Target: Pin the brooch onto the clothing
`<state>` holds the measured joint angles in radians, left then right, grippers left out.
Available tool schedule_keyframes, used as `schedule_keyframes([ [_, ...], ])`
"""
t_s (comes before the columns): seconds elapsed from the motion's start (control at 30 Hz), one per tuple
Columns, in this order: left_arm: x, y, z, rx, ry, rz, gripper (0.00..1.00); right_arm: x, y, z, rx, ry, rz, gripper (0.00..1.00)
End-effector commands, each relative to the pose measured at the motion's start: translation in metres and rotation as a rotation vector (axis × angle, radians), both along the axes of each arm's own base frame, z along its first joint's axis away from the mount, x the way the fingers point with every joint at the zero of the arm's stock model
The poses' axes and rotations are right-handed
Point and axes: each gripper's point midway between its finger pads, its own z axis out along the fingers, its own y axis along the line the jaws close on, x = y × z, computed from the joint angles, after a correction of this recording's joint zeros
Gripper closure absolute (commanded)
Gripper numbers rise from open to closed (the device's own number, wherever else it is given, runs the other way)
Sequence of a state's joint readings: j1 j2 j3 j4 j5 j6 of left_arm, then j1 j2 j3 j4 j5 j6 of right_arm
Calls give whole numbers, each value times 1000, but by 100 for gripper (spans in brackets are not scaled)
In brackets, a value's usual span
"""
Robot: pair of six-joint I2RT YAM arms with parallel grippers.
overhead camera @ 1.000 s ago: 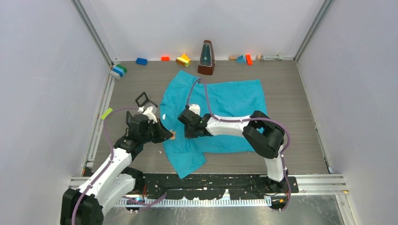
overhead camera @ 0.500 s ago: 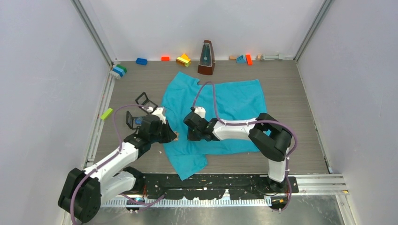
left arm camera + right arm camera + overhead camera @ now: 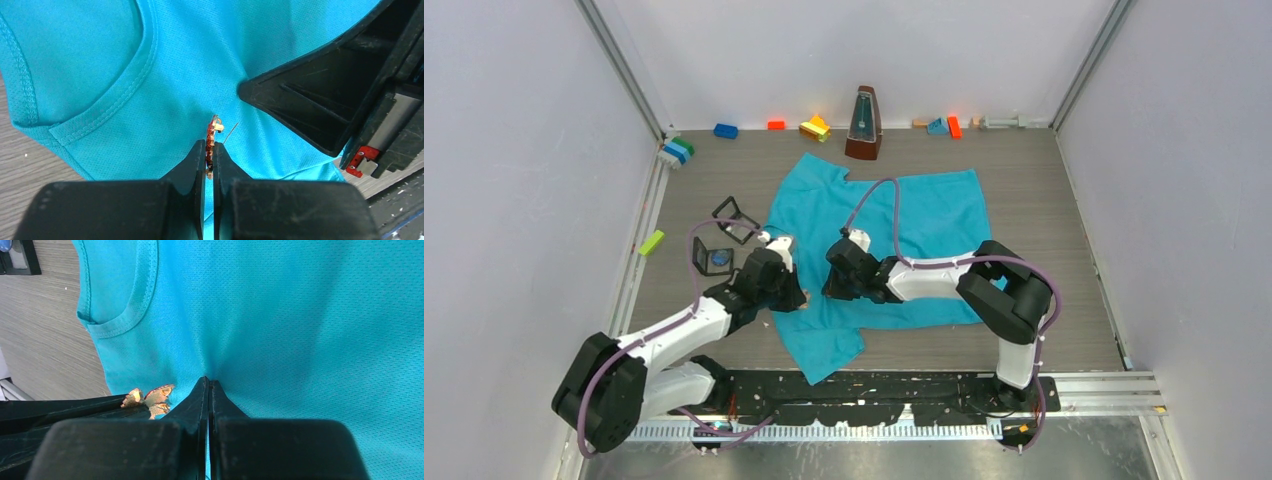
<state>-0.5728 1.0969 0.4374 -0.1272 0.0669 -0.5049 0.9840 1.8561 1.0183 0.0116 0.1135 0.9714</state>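
While the left gripper (image 3: 209, 150) pinches the brooch (image 3: 212, 134) and the right gripper (image 3: 209, 386) nips the clothing (image 3: 300, 315), the brooch could twist, sending its pin astray.

We find no word, number, brand or sign that we can read in any of the three views. The face of the metronome (image 3: 863, 123) at the back of the table is too small for us to make out any marking.
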Motion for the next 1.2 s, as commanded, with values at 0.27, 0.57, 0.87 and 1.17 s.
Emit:
schedule_keyframes([
  [0.27, 18, -5, 13, 59, -89, -4, 100, 10, 20, 58, 183, -89, -5, 100],
  [0.57, 20, -6, 13, 61, -83, 18, 100, 5, 26, 59, 199, -74, 41, 99],
  [0.87, 21, -8, 8, 66, -60, 18, 100, 2, 28, 58, 205, -69, 60, 99],
  [1.17, 22, -9, 11, 52, -60, 36, 100, -3, 33, 51, 196, -44, 93, 99],
])
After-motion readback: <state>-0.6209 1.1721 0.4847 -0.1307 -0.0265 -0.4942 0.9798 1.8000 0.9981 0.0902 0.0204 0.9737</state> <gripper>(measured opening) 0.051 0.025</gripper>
